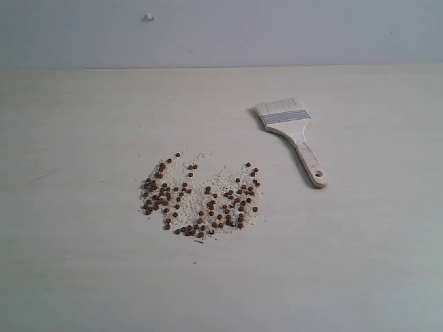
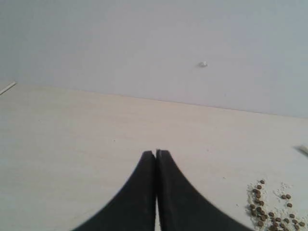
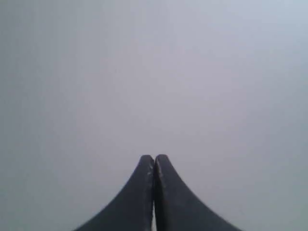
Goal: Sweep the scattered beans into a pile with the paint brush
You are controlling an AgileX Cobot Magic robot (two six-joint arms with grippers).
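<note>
Reddish-brown beans [image 1: 199, 199] mixed with pale crumbs lie scattered over a wide patch in the middle of the pale table. The paint brush [image 1: 293, 135] lies flat to their right, whitish bristles toward the back wall, handle with its hole toward the front. Neither arm shows in the exterior view. My left gripper [image 2: 156, 153] is shut with nothing in it, well above bare table, with the edge of the beans [image 2: 269, 209] off to one side. My right gripper [image 3: 154, 158] is shut and empty, facing only plain grey wall.
The pale wooden table [image 1: 83, 263] meets a grey wall [image 1: 221, 31] at the back. A small white speck [image 1: 149, 17] sits on the wall. A faint dark mark [image 1: 43, 177] lies on the table at the left.
</note>
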